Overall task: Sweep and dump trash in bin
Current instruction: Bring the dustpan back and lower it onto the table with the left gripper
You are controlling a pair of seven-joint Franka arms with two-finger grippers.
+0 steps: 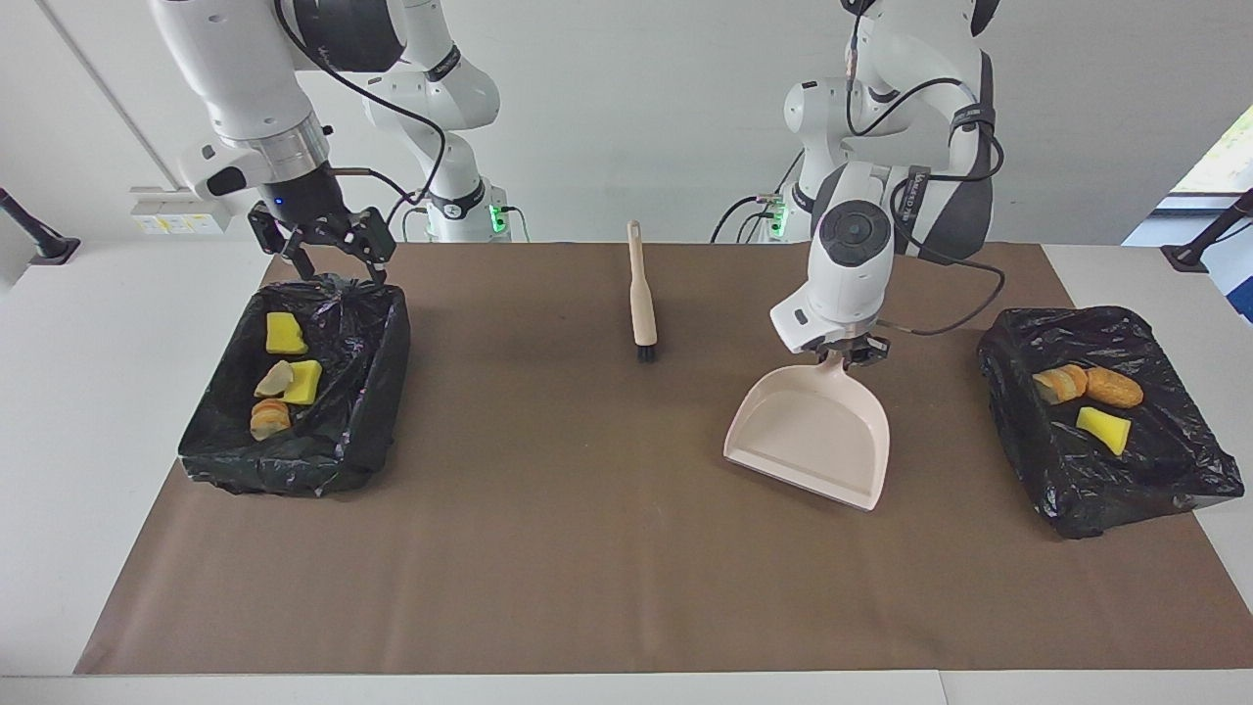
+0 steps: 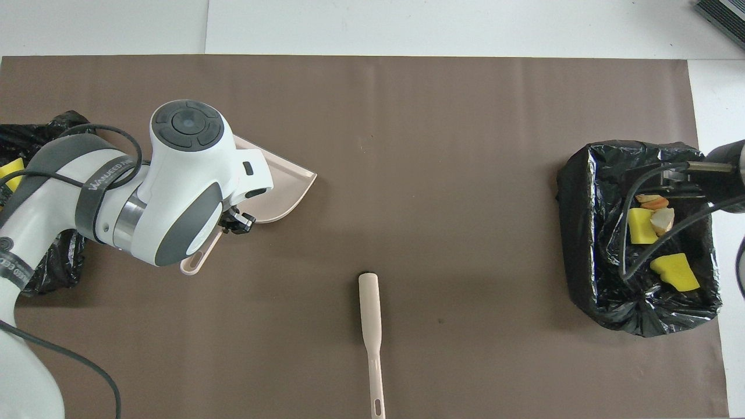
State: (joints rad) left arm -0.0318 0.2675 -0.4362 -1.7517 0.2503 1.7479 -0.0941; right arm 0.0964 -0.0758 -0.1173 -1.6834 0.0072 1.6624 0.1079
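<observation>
The dustpan (image 1: 811,431) is held above the mat, between the brush (image 1: 641,289) and the bin (image 1: 1101,421) at the left arm's end of the table, and its handle is clamped in the left gripper (image 1: 850,354). The right gripper (image 1: 328,250), jaws apart and empty, is held over the nearer rim of the other bin (image 1: 294,392) at the right arm's end. No trash is seen on the mat: four scraps (image 1: 282,377) lie in that other bin and three scraps (image 1: 1087,397) in the bin beside the dustpan. The sweeping and dumping are judged done, and the step in hand appears to be the setting down of the dustpan. It is best released only once the pan is fully seated on the mat; the fingers should then be opened wide and lifted straight up, so that the handle is not dragged and the brush is not knocked.
</observation>
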